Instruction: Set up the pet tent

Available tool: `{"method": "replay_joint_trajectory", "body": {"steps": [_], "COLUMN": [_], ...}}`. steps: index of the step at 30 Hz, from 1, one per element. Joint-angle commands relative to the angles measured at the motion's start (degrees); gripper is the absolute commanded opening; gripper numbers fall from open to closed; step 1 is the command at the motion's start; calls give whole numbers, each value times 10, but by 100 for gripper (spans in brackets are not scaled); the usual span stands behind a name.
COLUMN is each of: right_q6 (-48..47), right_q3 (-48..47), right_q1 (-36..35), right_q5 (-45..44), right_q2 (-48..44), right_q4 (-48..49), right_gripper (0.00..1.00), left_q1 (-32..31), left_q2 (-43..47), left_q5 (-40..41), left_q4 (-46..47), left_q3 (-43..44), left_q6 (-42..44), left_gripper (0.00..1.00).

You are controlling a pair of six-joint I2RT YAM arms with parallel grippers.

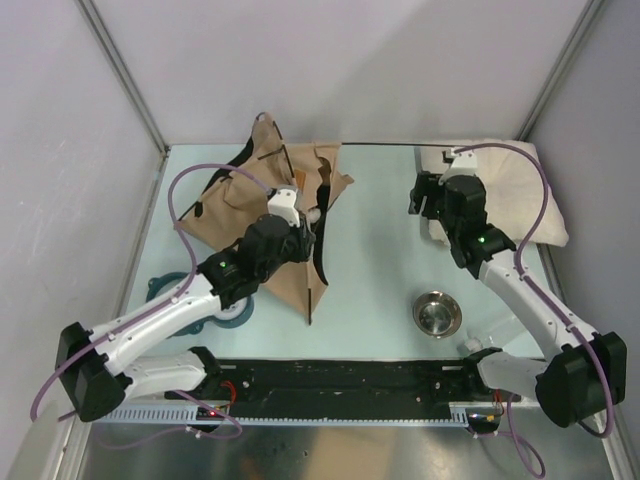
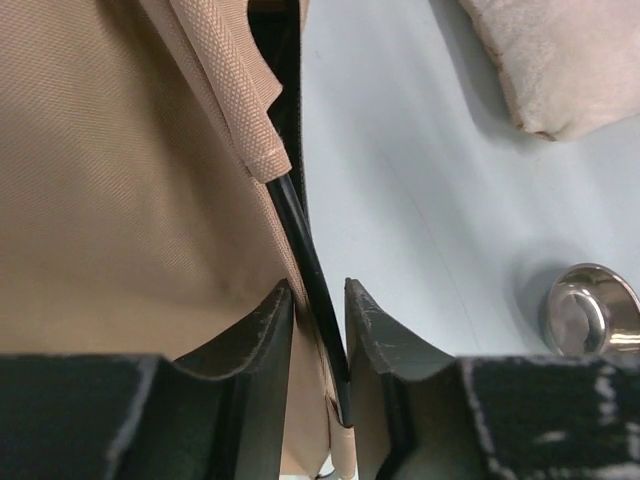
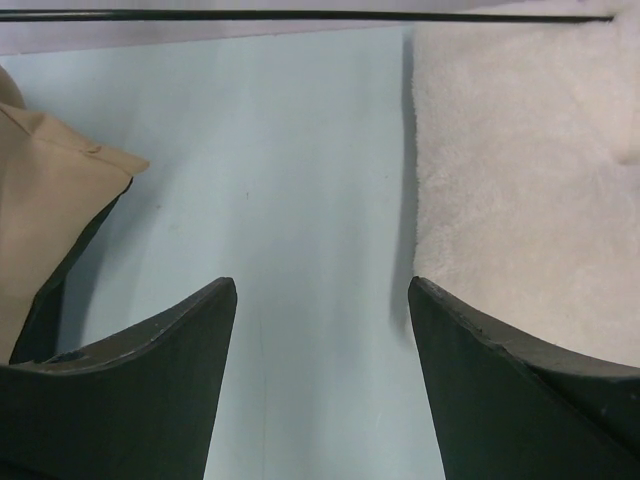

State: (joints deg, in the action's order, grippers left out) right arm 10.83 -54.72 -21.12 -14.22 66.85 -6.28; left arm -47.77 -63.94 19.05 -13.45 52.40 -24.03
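The pet tent (image 1: 245, 200) lies crumpled at the back left, tan fabric with black edging. My left gripper (image 1: 303, 222) is at its right edge. In the left wrist view the left gripper (image 2: 318, 290) is closing on a thin black tent pole (image 2: 300, 235) that comes out of a tan fabric sleeve (image 2: 245, 110), with tent fabric also between the jaws. My right gripper (image 1: 425, 205) hovers open and empty over bare table; in its wrist view the right gripper (image 3: 322, 285) sits between the tent corner (image 3: 50, 210) and the cream pillow (image 3: 530, 180). A loose black pole (image 3: 300, 15) lies along the back edge.
The cream pillow (image 1: 520, 185) fills the back right corner. A metal bowl (image 1: 437, 313) stands at the front right and shows in the left wrist view (image 2: 592, 312). A teal object (image 1: 235, 312) lies under the left arm. A black strip (image 1: 340, 375) runs along the front edge.
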Motion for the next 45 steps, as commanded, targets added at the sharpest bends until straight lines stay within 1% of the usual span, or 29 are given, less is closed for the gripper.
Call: {"method": "replay_joint_trajectory", "body": {"steps": [1, 2, 7, 11, 15, 16, 18, 21, 23, 26, 28, 30, 35, 37, 38, 39, 41, 42, 43, 45], "right_q6": [-54, -65, -120, -183, -284, -318, -377, -443, -472, -506, -528, -545, -589, -595, -595, -592, -587, -586, -586, -590], "right_q3": [-31, -32, -56, -87, -109, -117, -147, -211, -235, -243, -249, -266, -335, -357, -364, -367, -367, -361, -349, -325], "right_q1": [4, 5, 23, 32, 34, 36, 39, 49, 60, 77, 85, 90, 97, 98, 97, 96, 93, 91, 89, 83], "right_q5": [-26, -30, -28, -3, 49, 65, 99, 124, 132, 131, 129, 130, 124, 121, 117, 114, 107, 100, 92, 74], "right_q2": [19, 26, 66, 110, 155, 171, 206, 260, 282, 305, 322, 344, 417, 440, 446, 450, 448, 444, 439, 422], "right_q4": [45, 51, 118, 161, 209, 208, 175, 83, 48, 52, 80, 88, 57, 41, 36, 33, 28, 31, 37, 52], "right_gripper": [75, 75, 74, 73, 73, 73, 73, 71, 71, 71, 72, 72, 71, 61, 52, 46, 27, 13, 7, 2], "left_q1": [19, 23, 36, 40, 41, 41, 43, 47, 49, 51, 52, 53, 56, 57, 57, 57, 57, 57, 58, 59], "left_q2": [36, 46, 105, 134, 146, 150, 158, 167, 170, 174, 173, 171, 170, 171, 171, 170, 169, 169, 169, 167], "left_q5": [5, 11, 28, 33, 36, 39, 44, 45, 43, 41, 37, 33, 25, 24, 23, 23, 24, 24, 25, 27], "left_q4": [-32, -41, -73, -97, -114, -118, -124, -133, -138, -143, -145, -148, -153, -154, -154, -155, -154, -154, -154, -154], "left_q3": [21, 17, -16, -31, -38, -39, -40, -39, -38, -38, -38, -37, -39, -39, -39, -39, -37, -35, -31, -25], "left_q6": [2, 3, 4, 3, 5, 5, 7, 11, 13, 14, 15, 15, 10, 9, 9, 9, 9, 10, 11, 16], "left_gripper": [28, 25, 18, 17, 19, 19, 21, 22, 23, 24, 25, 26, 27, 28, 29, 29, 30, 32, 34, 37]}}
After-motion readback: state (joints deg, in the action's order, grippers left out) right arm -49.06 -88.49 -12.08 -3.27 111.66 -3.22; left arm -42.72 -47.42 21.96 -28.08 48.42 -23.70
